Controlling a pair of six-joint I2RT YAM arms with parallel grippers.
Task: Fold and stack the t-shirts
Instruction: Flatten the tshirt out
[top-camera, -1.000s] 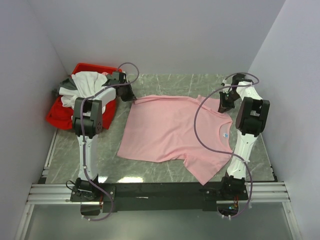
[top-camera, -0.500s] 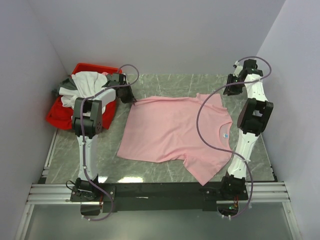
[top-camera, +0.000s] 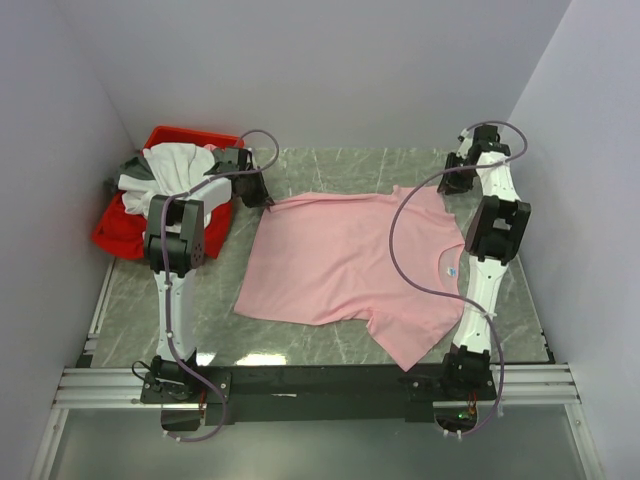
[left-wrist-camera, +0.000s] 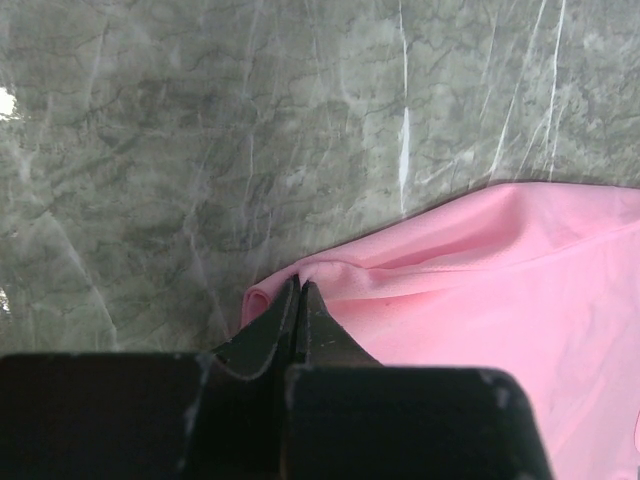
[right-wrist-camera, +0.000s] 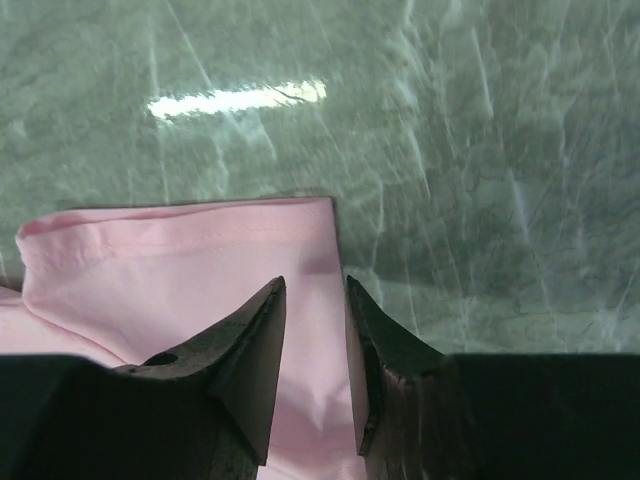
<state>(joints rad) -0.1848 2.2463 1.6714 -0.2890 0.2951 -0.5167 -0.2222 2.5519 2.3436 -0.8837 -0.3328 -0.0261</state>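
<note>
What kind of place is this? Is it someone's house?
Probably a robot test booth, not a house. A left arm and a right arm are bolted to a metal frame, plain walls box in one table, and a pink t-shirt lies spread on it.

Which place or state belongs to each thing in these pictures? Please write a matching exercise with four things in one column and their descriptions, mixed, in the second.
Things
1. pink t-shirt
2. red bin
3. left end effector
4. right end effector

Places or states
A. at the far left, heaped with white and grey shirts
B. shut on a corner of the pink cloth
C. spread out flat
D. open, over a sleeve

Pairs: 1-C, 2-A, 3-B, 4-D
</note>
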